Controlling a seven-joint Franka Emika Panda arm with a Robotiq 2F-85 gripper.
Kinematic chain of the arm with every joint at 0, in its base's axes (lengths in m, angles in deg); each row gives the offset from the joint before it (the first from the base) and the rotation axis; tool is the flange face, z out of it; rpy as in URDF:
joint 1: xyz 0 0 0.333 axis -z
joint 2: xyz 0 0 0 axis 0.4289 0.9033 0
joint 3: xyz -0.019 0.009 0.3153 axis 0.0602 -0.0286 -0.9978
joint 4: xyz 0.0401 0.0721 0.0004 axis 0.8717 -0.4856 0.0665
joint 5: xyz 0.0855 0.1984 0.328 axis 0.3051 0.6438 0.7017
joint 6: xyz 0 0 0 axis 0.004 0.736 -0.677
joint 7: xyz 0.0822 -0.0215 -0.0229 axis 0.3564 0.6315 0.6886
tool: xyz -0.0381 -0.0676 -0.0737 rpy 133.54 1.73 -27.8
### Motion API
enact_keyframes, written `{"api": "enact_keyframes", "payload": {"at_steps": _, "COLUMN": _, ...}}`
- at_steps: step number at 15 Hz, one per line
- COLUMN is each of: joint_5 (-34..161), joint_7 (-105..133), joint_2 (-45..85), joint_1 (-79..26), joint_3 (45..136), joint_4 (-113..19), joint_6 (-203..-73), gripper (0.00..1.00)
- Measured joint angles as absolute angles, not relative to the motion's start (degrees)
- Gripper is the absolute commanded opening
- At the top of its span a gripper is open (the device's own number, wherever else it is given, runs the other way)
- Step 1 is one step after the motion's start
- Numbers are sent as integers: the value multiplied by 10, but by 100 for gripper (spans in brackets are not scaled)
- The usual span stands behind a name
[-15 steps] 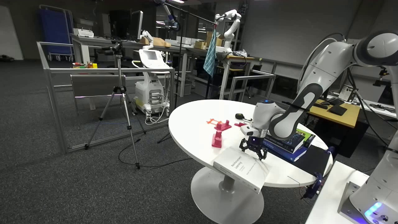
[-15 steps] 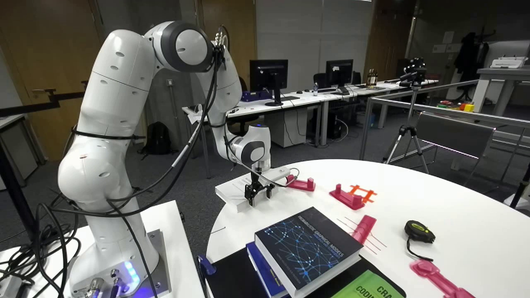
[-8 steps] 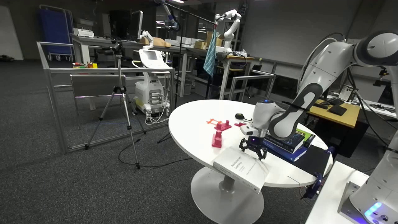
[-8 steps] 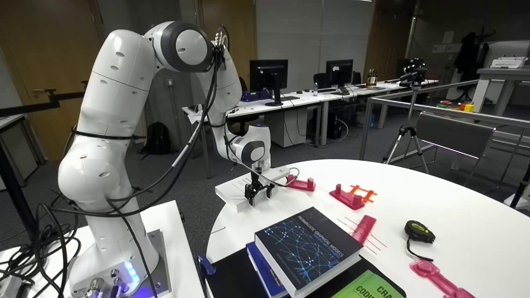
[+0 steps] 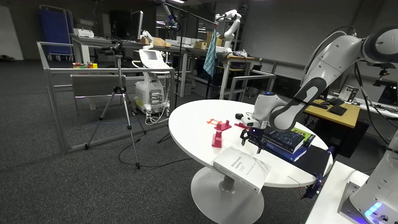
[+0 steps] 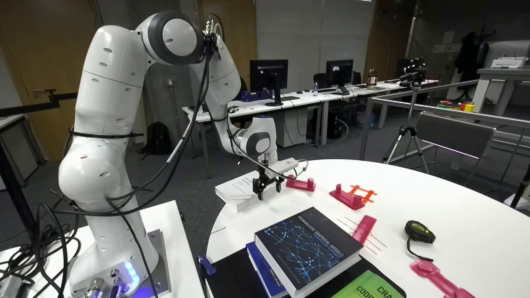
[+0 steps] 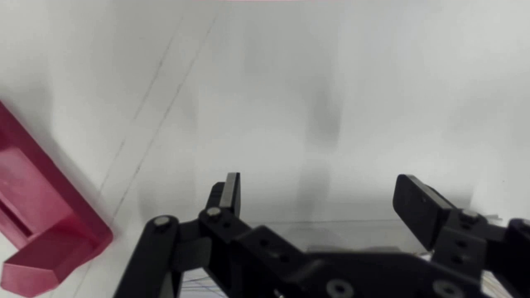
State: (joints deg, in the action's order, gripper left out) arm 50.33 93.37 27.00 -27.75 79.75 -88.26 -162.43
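Jaws spread wide and empty beside the white book (image 5: 241, 166)

Across the middle of an exterior view stretches the round counter (image 5: 192, 124), with a book stack (image 5: 287, 140) to the right, near the jaws. The white book lies cover up at the near rim and juts out past it, so a push toward the near side looks risky; any contact, I judge, should stay light. Left of the jaws sits a red bracket (image 7: 45, 215), near but not touching; a sideways swing that way is best avoided. Between the fingertips (image 7: 230, 190), which hang close to the book's far edge, nothing is held. Good handling here seems to mean keeping them level, in line with that edge, and clear of the cover.
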Motion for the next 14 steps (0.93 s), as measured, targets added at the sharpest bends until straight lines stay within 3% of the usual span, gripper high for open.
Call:
{"api": "enact_keyframes", "payload": {"at_steps": 7, "joint_5": 522, "joint_7": 847, "joint_2": 182, "joint_1": -277, "joint_3": 813, "joint_4": -883, "joint_6": -1562, "gripper": 100}}
{"api": "enact_keyframes", "payload": {"at_steps": 14, "joint_5": 649, "joint_7": 709, "joint_2": 9, "joint_1": -299, "joint_3": 776, "joint_4": -928, "joint_6": -1469, "gripper": 100}}
